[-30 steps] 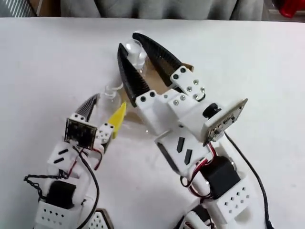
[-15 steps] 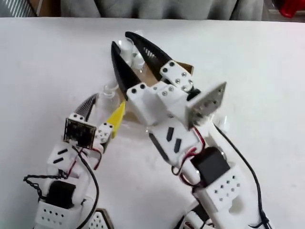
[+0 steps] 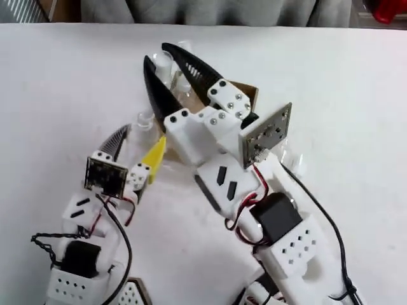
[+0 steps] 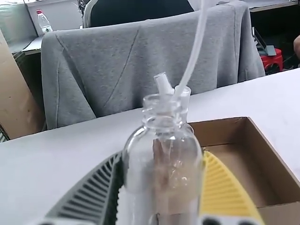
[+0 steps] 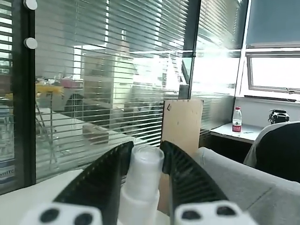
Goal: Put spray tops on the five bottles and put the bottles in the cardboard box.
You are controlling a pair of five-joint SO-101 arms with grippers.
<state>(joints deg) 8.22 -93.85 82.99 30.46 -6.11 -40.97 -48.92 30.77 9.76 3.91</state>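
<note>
A clear bottle (image 3: pixel 145 122) stands upright between the grey and yellow fingers of my left gripper (image 3: pixel 145 135), which is shut on it. In the left wrist view the bottle (image 4: pixel 161 154) has an open neck, and a thin dip tube (image 4: pixel 194 42) comes down from above to its mouth. My right gripper (image 3: pixel 159 56), with black fingers, is shut on a white spray top (image 3: pixel 170 67), held above and just beyond the bottle. The right wrist view has that spray top (image 5: pixel 140 187) pinched between the fingers. The cardboard box (image 3: pixel 248 94) lies partly under the right arm, open and brown (image 4: pixel 243 140).
White table all around, with free room to the left and right of the arms. A grey-covered chair back (image 4: pixel 140 61) stands past the far table edge. A red object (image 3: pixel 391 9) sits beyond the far right corner.
The right arm has swung left and away from the camera, carrying the spray top over towards the bottle. The left arm and its bottle have stayed put.
</note>
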